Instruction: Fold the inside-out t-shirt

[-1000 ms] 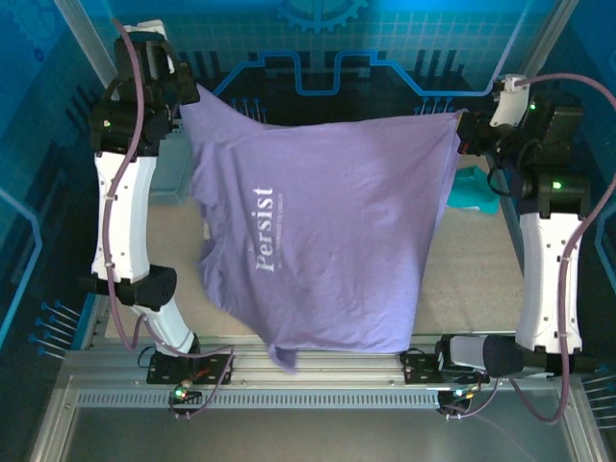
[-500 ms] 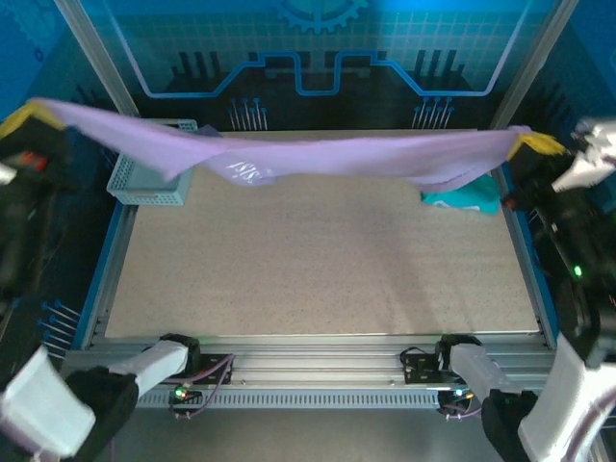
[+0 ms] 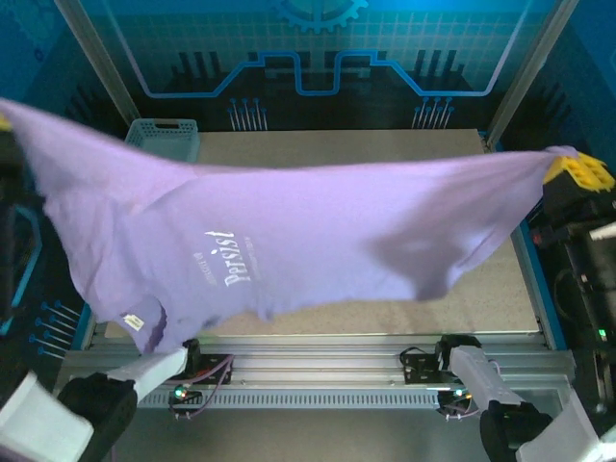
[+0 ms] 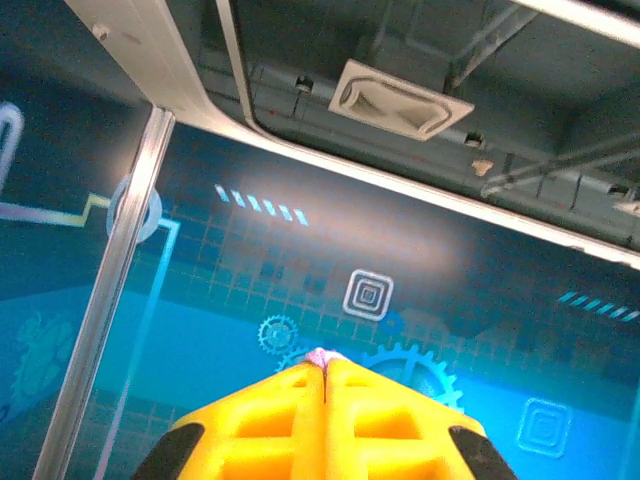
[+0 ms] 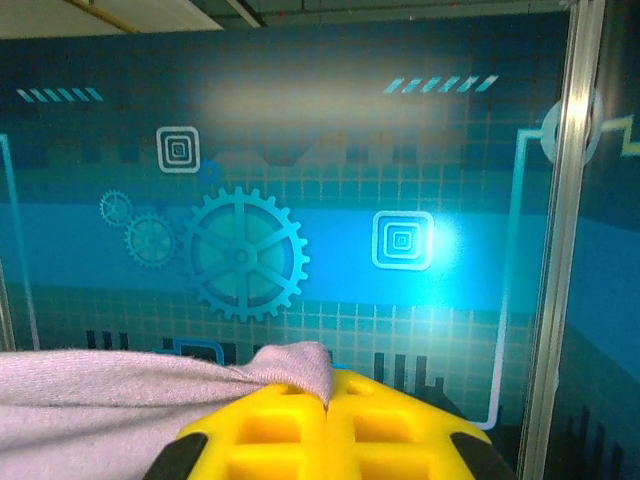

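Note:
The t-shirt (image 3: 318,241), lavender with white lettering showing, hangs stretched in the air across the whole table. My right gripper (image 3: 577,173) is shut on its right corner at the far right; in the right wrist view the yellow fingers (image 5: 270,430) pinch a fold of the t-shirt (image 5: 100,400) at the right gripper (image 5: 328,395) tips. My left gripper (image 4: 323,365) is shut too, with a sliver of the t-shirt's lavender fabric (image 4: 320,355) poking out between its tips. A small white label (image 3: 135,322) dangles at the shirt's lower left edge.
A light blue basket (image 3: 164,140) stands at the table's back left corner. The speckled table (image 3: 491,289) shows below and behind the shirt. Upright frame posts (image 3: 96,58) rise at the back corners. The arm bases (image 3: 423,366) sit on the near rail.
Both arms have risen and spread wide. The shirt went from hanging over the table to a taut band at the back, then swung forward and spread out.

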Controlling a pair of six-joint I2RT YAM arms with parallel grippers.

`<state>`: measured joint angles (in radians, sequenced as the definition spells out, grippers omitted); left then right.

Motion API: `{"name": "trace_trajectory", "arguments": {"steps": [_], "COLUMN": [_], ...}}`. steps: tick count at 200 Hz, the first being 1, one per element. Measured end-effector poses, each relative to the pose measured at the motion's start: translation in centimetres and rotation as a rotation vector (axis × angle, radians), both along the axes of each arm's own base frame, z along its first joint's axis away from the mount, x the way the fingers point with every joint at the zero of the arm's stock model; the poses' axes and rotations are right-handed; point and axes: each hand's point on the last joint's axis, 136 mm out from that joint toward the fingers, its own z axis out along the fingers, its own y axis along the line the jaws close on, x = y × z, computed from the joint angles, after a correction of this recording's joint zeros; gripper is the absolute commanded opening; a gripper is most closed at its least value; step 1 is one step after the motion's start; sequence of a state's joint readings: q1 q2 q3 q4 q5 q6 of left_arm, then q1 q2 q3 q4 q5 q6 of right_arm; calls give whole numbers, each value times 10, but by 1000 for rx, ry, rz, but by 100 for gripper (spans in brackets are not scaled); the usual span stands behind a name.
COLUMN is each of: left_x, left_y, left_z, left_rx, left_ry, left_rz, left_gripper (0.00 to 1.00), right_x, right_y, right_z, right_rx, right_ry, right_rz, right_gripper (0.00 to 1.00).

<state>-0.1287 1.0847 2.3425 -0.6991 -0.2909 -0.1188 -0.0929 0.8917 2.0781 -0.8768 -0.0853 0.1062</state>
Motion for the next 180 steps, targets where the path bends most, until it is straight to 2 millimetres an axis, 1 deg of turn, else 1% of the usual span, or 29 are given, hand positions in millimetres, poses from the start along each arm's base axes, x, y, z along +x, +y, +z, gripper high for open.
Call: {"name": "trace_trajectory", "arguments": {"steps": [14, 21, 27, 35, 36, 42, 45, 48, 60, 64, 73, 76, 80, 84, 88, 89, 98, 100, 103, 116, 129, 137, 141, 142, 145, 153, 162, 170, 180], "left_x": [54, 82, 114, 151, 161, 186, 205, 218, 276, 298, 335, 351, 364, 382, 393, 400, 429, 434, 446, 487, 525, 544, 551, 555, 560, 568, 570, 567, 562], "left_y": [-5, -7, -10, -13, -14, -16, -18, -19, -22, -23, -23, -22, -21, -20, -19, -19, -16, -16, -15, -12, -11, -12, -12, -13, -14, -16, -19, -23, -26], "left_z": [-10, -19, -32, -49, -54, -67, -79, -87, -130, -150, -184, -201, -213, -234, -246, -254, -290, -294, -310, -354, -387, -406, -412, -419, -425, -445, -472, -491, -506], "left_rx": [29, 45, 58, 77, 81, 91, 97, 101, 122, 129, 139, 143, 145, 148, 149, 149, 147, 144, 144, 138, 116, 106, 93, 95, 87, 71, 67, 55, 31], "left_ry": [72, 114, 163, 222, 237, 276, 306, 326, 428, 472, 543, 576, 597, 636, 658, 671, 734, 740, 763, 815, 829, 834, 830, 834, 833, 856, 911, 961, 1005], "left_rz": [24, 36, 45, 57, 59, 65, 68, 72, 79, 83, 89, 92, 94, 98, 99, 100, 101, 100, 101, 94, 78, 65, 57, 52, 45, 24, -3, -24, -46], "left_gripper": [0, 0, 0, 0, 0, 0, 0, 0, 0, 0, 0, 0, 1, 2, 4, 4, 7, 8, 9, 18, 27, 36, 41, 42, 45, 51, 55, 58, 61], "right_x": [35, 60, 79, 112, 115, 139, 151, 158, 206, 223, 253, 264, 279, 293, 305, 308, 340, 344, 356, 404, 453, 484, 494, 500, 507, 528, 543, 548, 546], "right_y": [-3, -5, -7, -10, -10, -12, -13, -14, -15, -14, -12, -11, -9, -7, -6, -5, 0, 1, 3, 11, 19, 23, 25, 25, 26, 27, 27, 26, 24], "right_z": [-12, -23, -32, -50, -52, -67, -75, -80, -115, -128, -152, -161, -173, -185, -194, -196, -224, -227, -237, -271, -302, -326, -332, -337, -345, -366, -391, -409, -430], "right_rx": [1, 5, 8, 13, 14, 18, 20, 21, 27, 29, 29, 29, 28, 28, 26, 26, 22, 21, 19, 12, 12, 14, 12, 16, 16, 12, 17, 15, 8], "right_ry": [50, 90, 121, 177, 184, 226, 246, 260, 345, 377, 430, 449, 473, 497, 510, 514, 562, 568, 584, 637, 673, 698, 701, 706, 714, 735, 771, 808, 868], "right_rz": [0, 0, 1, 1, 2, 2, 2, 3, 11, 14, 18, 19, 22, 25, 27, 28, 30, 29, 32, 32, 29, 23, 22, 19, 15, 4, -11, -23, -37], "right_gripper": [0, 0, 0, 0, 0, 0, 0, 0, 0, 0, 0, 0, 0, 0, 0, 0, 0, 1, 2, 6, 13, 18, 20, 20, 22, 28, 30, 31, 33]}}
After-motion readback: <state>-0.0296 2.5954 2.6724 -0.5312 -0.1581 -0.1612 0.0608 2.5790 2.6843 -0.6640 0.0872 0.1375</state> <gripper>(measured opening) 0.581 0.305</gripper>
